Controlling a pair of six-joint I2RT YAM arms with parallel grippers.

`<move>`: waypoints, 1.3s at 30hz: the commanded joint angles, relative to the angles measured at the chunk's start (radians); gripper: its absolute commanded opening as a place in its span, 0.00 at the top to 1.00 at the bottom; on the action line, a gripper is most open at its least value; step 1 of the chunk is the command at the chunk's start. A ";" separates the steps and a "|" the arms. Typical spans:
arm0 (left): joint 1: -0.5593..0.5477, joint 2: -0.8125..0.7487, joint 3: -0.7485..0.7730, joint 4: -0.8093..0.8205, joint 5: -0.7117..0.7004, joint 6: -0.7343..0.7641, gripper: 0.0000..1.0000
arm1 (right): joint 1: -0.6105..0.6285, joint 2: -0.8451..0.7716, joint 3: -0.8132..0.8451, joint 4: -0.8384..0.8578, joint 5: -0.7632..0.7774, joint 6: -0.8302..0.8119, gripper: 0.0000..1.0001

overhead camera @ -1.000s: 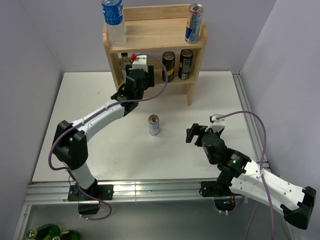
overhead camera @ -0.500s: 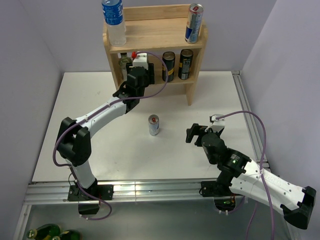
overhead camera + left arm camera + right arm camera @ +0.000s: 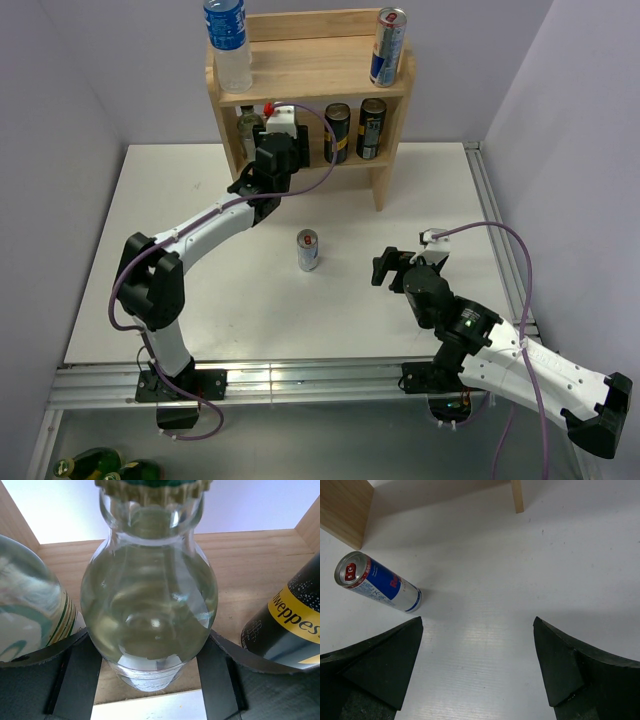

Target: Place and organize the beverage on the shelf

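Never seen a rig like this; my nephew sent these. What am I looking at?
Two robot arms bolted to a white table. The wide picture looks down from above; the other two come from cameras on each wrist. The left arm reaches into the wooden shelf's lower tier, its jaws closed on a clear glass bottle. The right arm's jaws are open and empty above the table, near a standing Red Bull can. A water bottle and more cans stand on the shelf.

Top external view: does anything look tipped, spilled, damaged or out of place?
Nothing tipped or spilled. Only the blue-and-silver slim can stands alone on the white table, off the light wooden shelf; the left end effector grips a clear glass bottle there.
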 commanded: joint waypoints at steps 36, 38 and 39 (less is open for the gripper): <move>-0.059 -0.159 -0.118 0.098 -0.078 -0.038 0.07 | 0.003 -0.022 -0.006 0.021 0.017 0.015 0.02; -0.067 -0.169 -0.129 0.086 -0.098 -0.041 0.07 | 0.003 -0.024 -0.007 0.021 0.019 0.015 0.02; -0.079 -0.183 -0.141 0.076 -0.109 -0.044 0.07 | 0.002 -0.025 -0.007 0.021 0.020 0.015 0.02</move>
